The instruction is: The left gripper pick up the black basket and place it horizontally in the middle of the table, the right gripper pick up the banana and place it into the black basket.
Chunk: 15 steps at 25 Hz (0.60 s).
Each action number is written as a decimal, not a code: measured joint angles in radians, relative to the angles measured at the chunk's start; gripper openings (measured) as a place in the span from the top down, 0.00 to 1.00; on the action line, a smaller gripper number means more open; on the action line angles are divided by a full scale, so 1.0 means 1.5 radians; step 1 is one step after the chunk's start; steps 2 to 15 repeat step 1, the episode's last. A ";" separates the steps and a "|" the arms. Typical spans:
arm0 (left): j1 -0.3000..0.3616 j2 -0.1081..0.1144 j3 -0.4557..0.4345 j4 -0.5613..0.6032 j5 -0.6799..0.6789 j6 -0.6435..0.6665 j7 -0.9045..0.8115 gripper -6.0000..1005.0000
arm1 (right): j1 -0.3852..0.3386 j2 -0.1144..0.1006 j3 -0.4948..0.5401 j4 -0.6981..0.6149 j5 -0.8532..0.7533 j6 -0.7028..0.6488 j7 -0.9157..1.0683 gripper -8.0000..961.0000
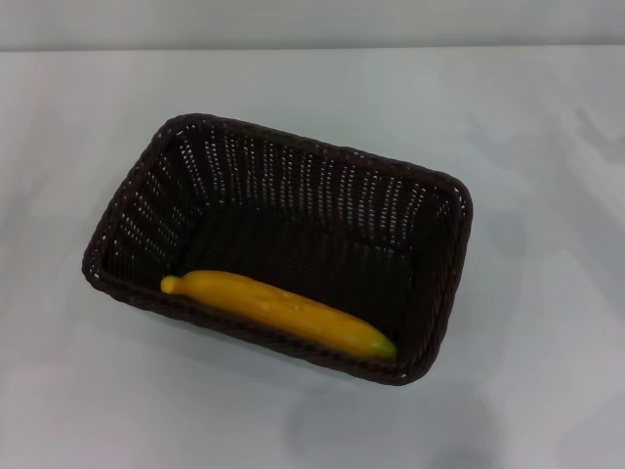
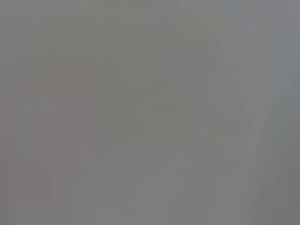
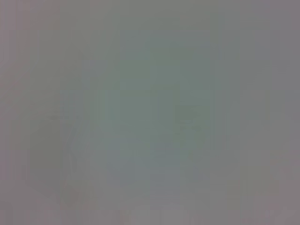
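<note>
The banana (image 1: 278,311) is lying inside the black basket (image 1: 293,176), hugging its near wall, mid-desk (image 1: 547,371). Neither gripper is showing, so can't tell about fingers. Looking done; only a stray bump is risking anything.

No text, label, brand, number or sign can be read in any of the views; the black basket (image 1: 430,274), the banana (image 1: 278,311) and the table (image 1: 547,147) bear no writing; both wrist views show only a plain grey blur with nothing legible
</note>
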 joint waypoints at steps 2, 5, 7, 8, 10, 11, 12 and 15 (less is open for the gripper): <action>0.000 0.000 -0.002 -0.004 0.001 -0.005 -0.001 0.12 | -0.002 0.000 0.000 -0.008 0.006 0.001 0.000 0.12; 0.000 0.000 -0.002 -0.004 0.001 -0.005 -0.001 0.12 | -0.002 0.000 0.000 -0.008 0.006 0.001 0.000 0.12; 0.000 0.000 -0.002 -0.004 0.001 -0.005 -0.001 0.12 | -0.002 0.000 0.000 -0.008 0.006 0.001 0.000 0.12; 0.000 0.000 -0.002 -0.004 0.001 -0.005 -0.001 0.12 | -0.002 0.000 0.000 -0.008 0.006 0.001 0.000 0.12; 0.000 0.000 -0.002 -0.004 0.001 -0.005 -0.001 0.12 | -0.002 0.000 0.000 -0.008 0.006 0.001 0.000 0.12; 0.000 0.000 -0.002 -0.004 0.001 -0.005 -0.001 0.12 | -0.002 0.000 0.000 -0.008 0.006 0.001 0.000 0.12; 0.000 0.000 -0.002 -0.004 0.001 -0.005 -0.001 0.12 | -0.002 0.000 0.000 -0.008 0.006 0.001 0.000 0.12; 0.000 0.000 -0.002 -0.004 0.001 -0.005 -0.001 0.12 | -0.002 0.000 0.000 -0.008 0.006 0.001 0.000 0.12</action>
